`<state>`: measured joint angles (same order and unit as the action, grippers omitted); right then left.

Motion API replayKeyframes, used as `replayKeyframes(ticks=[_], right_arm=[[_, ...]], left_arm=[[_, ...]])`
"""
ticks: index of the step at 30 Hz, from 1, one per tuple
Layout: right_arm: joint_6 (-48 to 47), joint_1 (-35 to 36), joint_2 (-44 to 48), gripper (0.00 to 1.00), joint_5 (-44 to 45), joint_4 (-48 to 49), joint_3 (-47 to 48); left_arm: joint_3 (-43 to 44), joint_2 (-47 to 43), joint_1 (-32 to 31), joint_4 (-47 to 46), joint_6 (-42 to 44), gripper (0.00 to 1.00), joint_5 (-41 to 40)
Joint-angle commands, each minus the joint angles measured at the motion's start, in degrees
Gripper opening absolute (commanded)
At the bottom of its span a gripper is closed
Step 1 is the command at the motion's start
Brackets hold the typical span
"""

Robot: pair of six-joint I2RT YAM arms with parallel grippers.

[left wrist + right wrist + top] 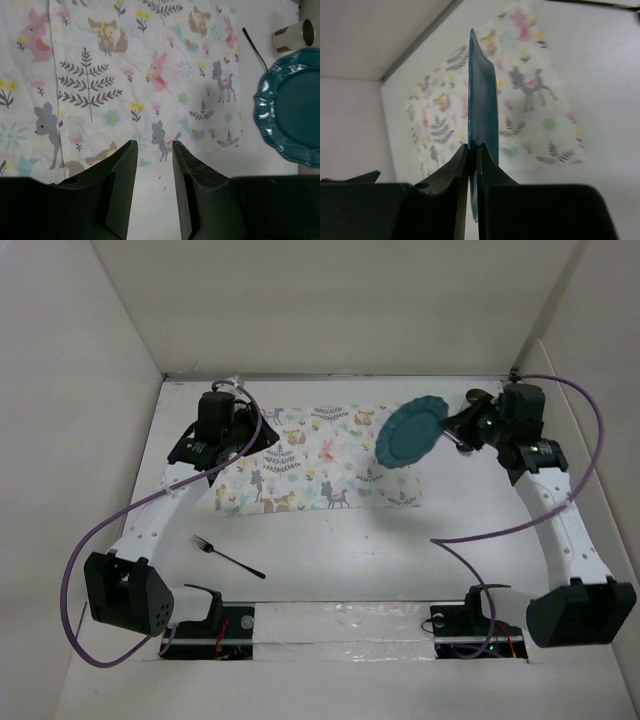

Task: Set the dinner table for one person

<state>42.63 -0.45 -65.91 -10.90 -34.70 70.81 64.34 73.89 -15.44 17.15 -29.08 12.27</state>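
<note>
A teal scalloped plate is held tilted in the air over the right end of the animal-print mat. My right gripper is shut on its rim. In the right wrist view the plate stands edge-on between the closed fingers. My left gripper is open and empty, well above the mat's left end. In the left wrist view its fingertips straddle the mat's edge, with the plate at the right. The white dinner table lies under it all.
A black fork lies on the table in front of the mat, near the left arm. In the left wrist view a small white and brown cup and a thin dark utensil lie beyond the mat. White walls enclose the table.
</note>
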Motion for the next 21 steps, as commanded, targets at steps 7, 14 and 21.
replayKeyframes(ticks=[7, 14, 21], right_arm=[[16.4, 13.3, -21.3, 0.00, -21.4, 52.0, 2.3], [20.9, 18.9, -37.2, 0.00, -22.4, 61.3, 8.4], [24.6, 21.7, -43.8, 0.00, -20.3, 67.7, 5.9]], left_arm=[[9.1, -1.1, 0.2, 2.2, 1.0, 0.31, -3.7], [8.1, -1.4, 0.2, 2.5, 0.5, 0.31, -5.7], [7.2, -2.2, 0.2, 1.8, -0.3, 0.31, -5.1]])
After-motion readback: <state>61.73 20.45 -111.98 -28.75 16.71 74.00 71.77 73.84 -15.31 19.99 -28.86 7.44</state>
